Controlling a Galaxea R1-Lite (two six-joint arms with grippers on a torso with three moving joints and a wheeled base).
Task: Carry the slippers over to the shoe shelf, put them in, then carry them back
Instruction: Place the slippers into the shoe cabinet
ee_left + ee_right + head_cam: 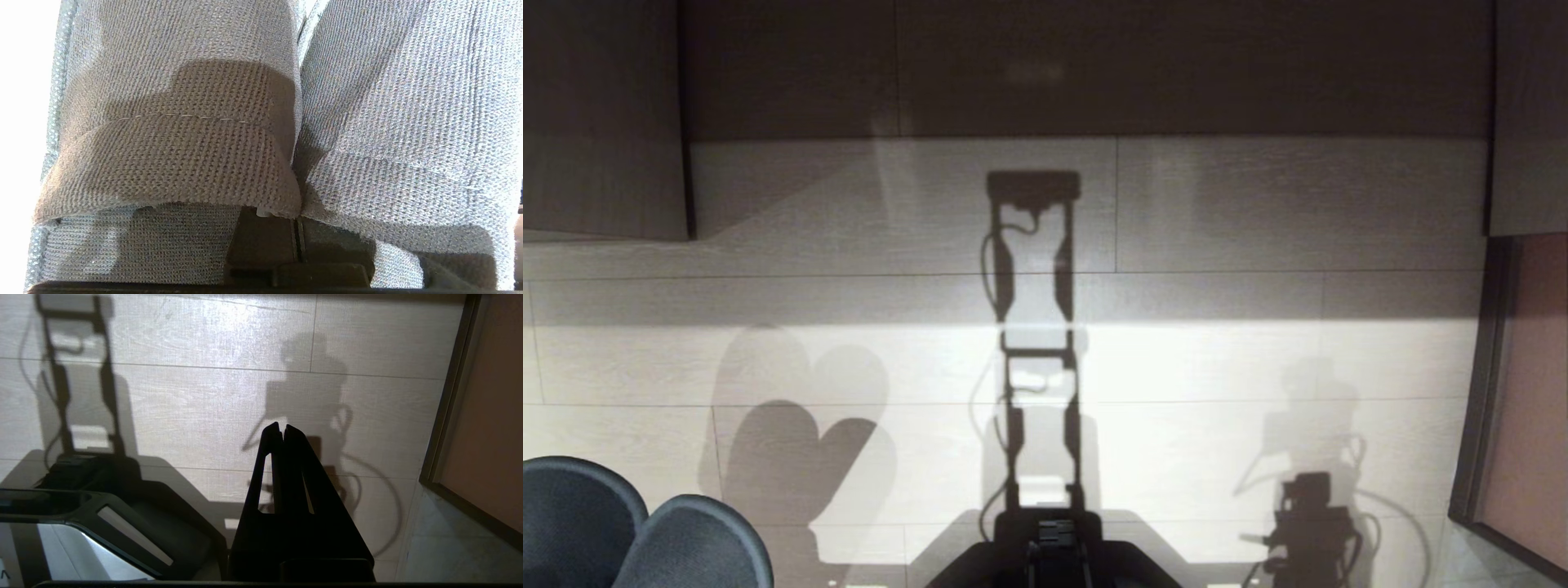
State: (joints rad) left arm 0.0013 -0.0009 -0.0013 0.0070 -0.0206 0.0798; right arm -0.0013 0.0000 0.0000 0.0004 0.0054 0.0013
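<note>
The slippers (629,531) are a dark fabric pair side by side, and their rounded toes poke into the lower left corner of the head view. Their knitted uppers (184,122) fill the left wrist view. My left gripper (297,228) is shut on the slippers where their inner edges meet, with its fingertips hidden under the fabric. My right gripper (282,430) hangs over the floor, shut and holding nothing. Wood-grain boards (605,122) flank a dark recess (1094,65) at the far side of the floor. I cannot tell whether this is the shoe shelf.
Pale wood-look floor planks (1217,367) stretch ahead, crossed by my own shadow. My dark base (1054,547) sits at the bottom centre. A brown panel in a dark frame (1523,392) closes off the right side.
</note>
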